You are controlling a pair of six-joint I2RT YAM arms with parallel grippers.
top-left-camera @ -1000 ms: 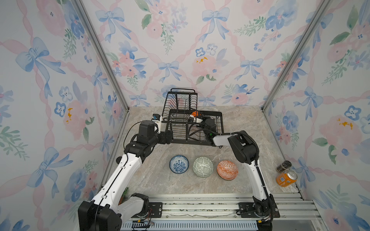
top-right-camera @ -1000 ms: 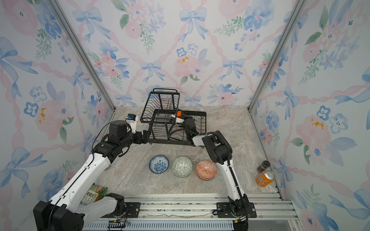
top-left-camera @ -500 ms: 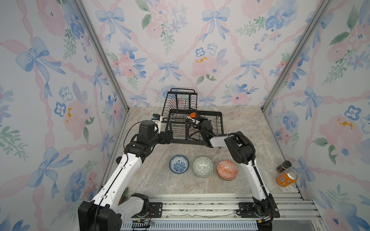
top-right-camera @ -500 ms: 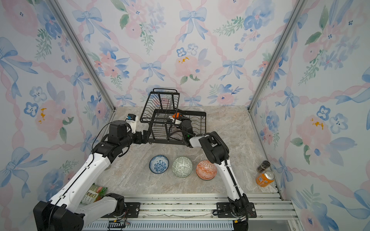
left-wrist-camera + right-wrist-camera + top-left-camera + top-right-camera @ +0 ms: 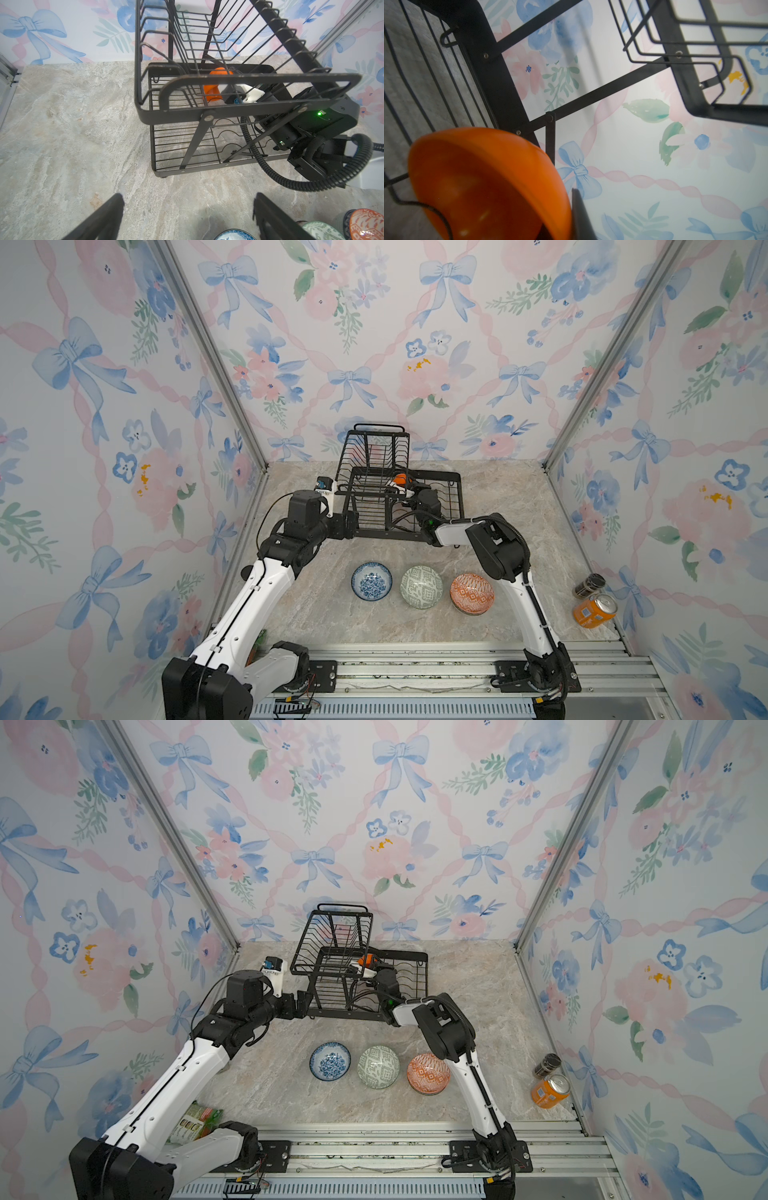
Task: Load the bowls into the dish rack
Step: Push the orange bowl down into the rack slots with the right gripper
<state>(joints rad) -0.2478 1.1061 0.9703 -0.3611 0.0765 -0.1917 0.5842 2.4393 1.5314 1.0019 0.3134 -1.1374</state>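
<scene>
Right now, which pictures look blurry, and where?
In the right wrist view the orange bowl is soft, too near the lens; in the left wrist view the near rim of the dish rack blurs; both top views are sharp.

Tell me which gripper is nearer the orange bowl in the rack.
Right. The right gripper is at the orange bowl inside the dish rack, jaws on its rim. The left gripper hangs open outside the rack's left end, apart from the bowl.
</scene>
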